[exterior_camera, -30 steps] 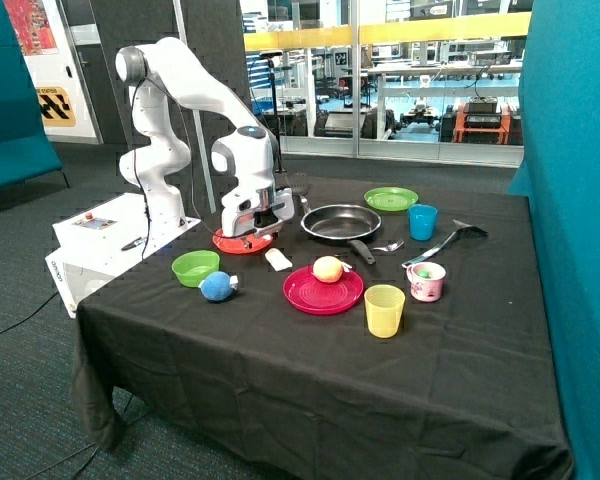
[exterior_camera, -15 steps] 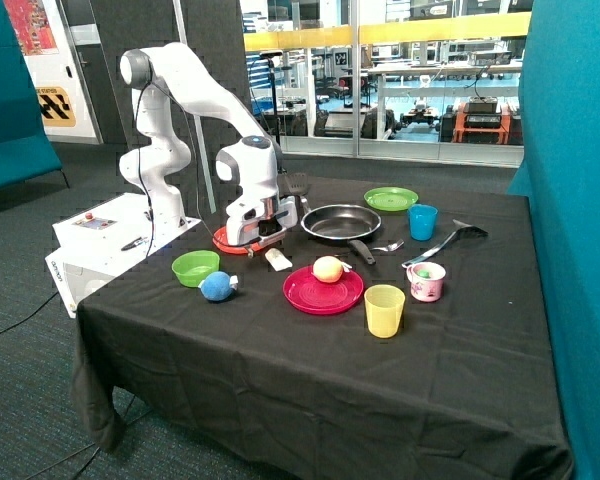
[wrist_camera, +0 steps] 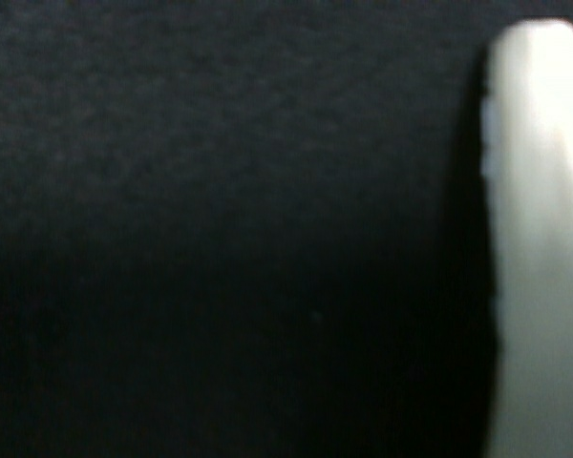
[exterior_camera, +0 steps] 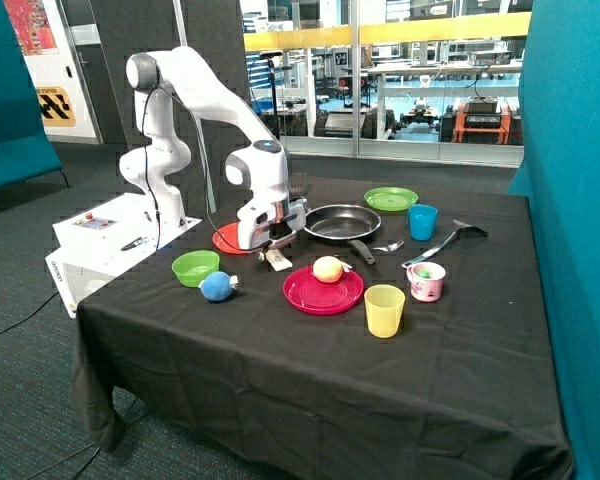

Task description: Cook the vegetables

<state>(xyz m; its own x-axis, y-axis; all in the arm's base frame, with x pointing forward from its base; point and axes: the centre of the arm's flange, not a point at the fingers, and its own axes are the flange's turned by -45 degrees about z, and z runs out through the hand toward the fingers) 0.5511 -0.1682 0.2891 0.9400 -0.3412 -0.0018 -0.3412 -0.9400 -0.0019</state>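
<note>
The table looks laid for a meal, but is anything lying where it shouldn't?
One thing: a whitish chunk lies on the bare black cloth beside the red plate, not in any dish. The gripper hovers right over it. Nothing looks spilled or tipped.

Whitish vegetable chunk (exterior_camera: pixel 277 261): flat, oblong, off-white toy piece. Lies flat on the black tablecloth, left of the frying pan's handle and just beyond the far-left rim of the red plate, outside the pan. In the wrist view (wrist_camera: pixel 540 239) it shows as a pale rounded-end slab against the dark cloth.
</note>
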